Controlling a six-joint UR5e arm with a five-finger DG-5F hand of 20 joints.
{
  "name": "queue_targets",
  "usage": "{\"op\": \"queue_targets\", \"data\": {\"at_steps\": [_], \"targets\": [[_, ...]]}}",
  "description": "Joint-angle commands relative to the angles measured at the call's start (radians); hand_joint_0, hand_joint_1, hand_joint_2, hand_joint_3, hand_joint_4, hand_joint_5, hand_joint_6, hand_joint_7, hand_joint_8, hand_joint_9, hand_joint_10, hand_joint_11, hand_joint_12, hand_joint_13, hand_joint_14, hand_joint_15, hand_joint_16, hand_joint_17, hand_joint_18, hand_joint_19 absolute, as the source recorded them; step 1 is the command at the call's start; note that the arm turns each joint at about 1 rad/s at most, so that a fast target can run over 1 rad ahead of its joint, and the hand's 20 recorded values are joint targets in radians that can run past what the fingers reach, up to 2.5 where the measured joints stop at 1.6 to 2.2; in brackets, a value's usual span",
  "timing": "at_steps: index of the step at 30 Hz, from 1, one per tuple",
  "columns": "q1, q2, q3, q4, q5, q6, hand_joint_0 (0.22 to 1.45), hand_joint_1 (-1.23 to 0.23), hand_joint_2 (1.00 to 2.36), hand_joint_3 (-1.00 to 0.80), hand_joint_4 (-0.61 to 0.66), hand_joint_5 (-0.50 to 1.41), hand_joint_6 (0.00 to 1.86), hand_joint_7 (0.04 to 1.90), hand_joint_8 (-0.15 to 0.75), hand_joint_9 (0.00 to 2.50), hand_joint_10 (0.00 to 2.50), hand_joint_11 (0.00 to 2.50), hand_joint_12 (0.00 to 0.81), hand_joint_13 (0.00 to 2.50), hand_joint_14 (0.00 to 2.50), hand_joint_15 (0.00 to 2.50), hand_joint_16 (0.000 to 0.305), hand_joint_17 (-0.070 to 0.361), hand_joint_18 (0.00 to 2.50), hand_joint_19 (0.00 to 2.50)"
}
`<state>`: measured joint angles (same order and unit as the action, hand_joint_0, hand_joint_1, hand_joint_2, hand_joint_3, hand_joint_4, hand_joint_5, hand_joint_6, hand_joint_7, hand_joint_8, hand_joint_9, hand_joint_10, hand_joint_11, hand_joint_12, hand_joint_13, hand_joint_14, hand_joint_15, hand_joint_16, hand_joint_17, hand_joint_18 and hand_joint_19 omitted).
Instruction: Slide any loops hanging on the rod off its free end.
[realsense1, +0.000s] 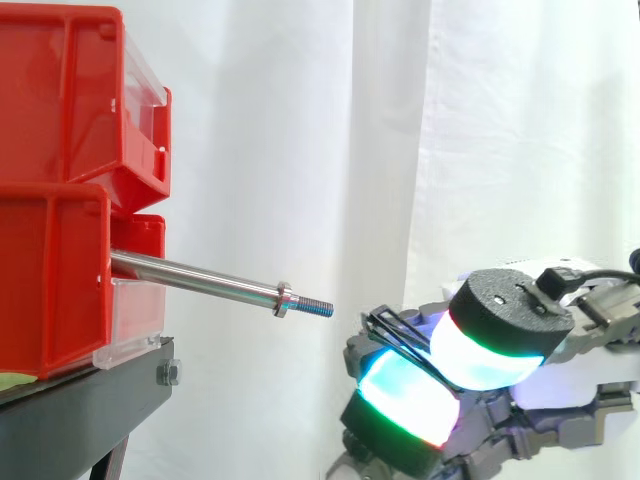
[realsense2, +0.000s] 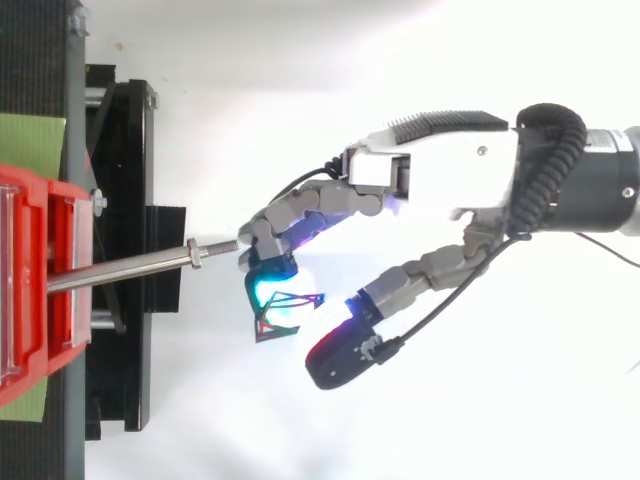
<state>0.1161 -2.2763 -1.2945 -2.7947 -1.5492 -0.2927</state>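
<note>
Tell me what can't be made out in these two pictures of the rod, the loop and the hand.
The rod: its fixed end is hidden behind the red bins, both views.
The loop: its full shape. Pads of the hand cover most of it in the side view, and their glow washes over it in the top view.
The hand: its wrist is cut off by the right edge, side view.

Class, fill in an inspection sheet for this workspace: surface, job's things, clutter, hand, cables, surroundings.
Surface: black stand carrying stacked red bins.
Job's things: metal rod sticks out from the bins with nothing hanging on it; thin wire loop is off its free end, at the hand.
Clutter: green sheet under the bins.
Hand: hand just past the rod's tip, fingers curled, holding the loop.
Cables: black ones on the hand.
Surroundings: white curtain.
</note>
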Motion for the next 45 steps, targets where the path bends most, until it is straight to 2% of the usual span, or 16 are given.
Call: {"op": "queue_targets", "data": {"at_steps": [1, 2, 3, 9, 10, 16, 19, 33, 38, 39, 41, 45], "targets": [[-0.001, 0.015, 0.001, -0.085, -0.002, 0.055, 0.67, -0.75, 1.01, -0.43, 0.18, -0.19, 0.73, 1.23, 0.269, 0.60, 0.00, 0.00, 0.298, 0.48, 0.00, 0.00, 0.046, 0.103, 0.49, 0.05], [0.001, 0.020, 0.000, -0.101, 0.000, 0.067, 0.68, -0.76, 1.00, -0.45, 0.18, -0.19, 0.73, 1.22, 0.268, 0.60, 0.00, 0.01, 0.296, 0.48, 0.00, 0.00, 0.046, 0.103, 0.49, 0.05], [0.001, 0.029, 0.001, -0.144, 0.000, 0.095, 0.68, -0.77, 1.01, -0.45, 0.18, -0.19, 0.73, 1.22, 0.266, 0.60, 0.00, 0.00, 0.296, 0.48, 0.00, 0.00, 0.045, 0.102, 0.49, 0.05], [0.005, 0.050, 0.000, -0.226, 0.012, 0.168, 0.69, -0.81, 1.00, -0.49, 0.17, -0.19, 0.74, 1.22, 0.264, 0.61, 0.00, 0.00, 0.295, 0.50, 0.00, 0.00, 0.045, 0.102, 0.50, 0.05], [0.007, 0.058, 0.001, -0.261, 0.023, 0.207, 0.69, -0.82, 1.00, -0.50, 0.18, -0.19, 0.74, 1.22, 0.262, 0.61, 0.00, 0.01, 0.294, 0.50, 0.00, 0.00, 0.045, 0.102, 0.51, 0.04], [0.013, 0.067, 0.000, -0.358, 0.037, 0.310, 0.69, -0.83, 1.00, -0.50, 0.18, -0.19, 0.74, 1.21, 0.262, 0.63, 0.00, 0.02, 0.291, 0.50, 0.00, 0.00, 0.045, 0.102, 0.51, 0.05], [0.014, 0.067, 0.003, -0.371, 0.035, 0.336, 0.68, -0.84, 1.00, -0.50, 0.17, -0.19, 0.74, 1.21, 0.261, 0.63, 0.00, 0.01, 0.291, 0.50, 0.00, 0.00, 0.045, 0.102, 0.51, 0.04], [0.016, 0.067, 0.011, -0.374, 0.037, 0.353, 0.66, -0.91, 1.00, -0.50, 0.17, -0.18, 0.74, 1.23, 0.259, 0.63, 0.00, 0.01, 0.289, 0.52, 0.00, 0.00, 0.045, 0.101, 0.53, 0.05], [0.017, 0.067, 0.011, -0.374, 0.035, 0.360, 0.57, -0.91, 1.00, -0.50, 0.20, -0.18, 0.70, 1.24, 0.259, 0.63, 0.00, 0.02, 0.292, 0.52, 0.00, 0.00, 0.046, 0.103, 0.53, 0.07], [0.016, 0.067, 0.011, -0.374, 0.035, 0.360, 0.55, -0.89, 1.00, -0.50, 0.20, -0.18, 0.70, 1.23, 0.261, 0.63, 0.00, 0.02, 0.295, 0.52, 0.00, 0.00, 0.046, 0.104, 0.54, 0.06], [0.016, 0.067, 0.011, -0.374, 0.032, 0.360, 0.49, -0.74, 1.00, -0.50, 0.23, -0.18, 0.68, 1.23, 0.274, 0.64, 0.00, 0.03, 0.313, 0.52, 0.00, 0.00, 0.050, 0.112, 0.54, 0.07], [0.017, 0.067, 0.011, -0.373, 0.035, 0.360, 0.50, -0.57, 1.00, -0.50, 0.23, -0.17, 0.64, 1.27, 0.279, 0.66, 0.00, 0.03, 0.315, 0.51, 0.00, 0.00, 0.050, 0.112, 0.52, 0.07]]}}
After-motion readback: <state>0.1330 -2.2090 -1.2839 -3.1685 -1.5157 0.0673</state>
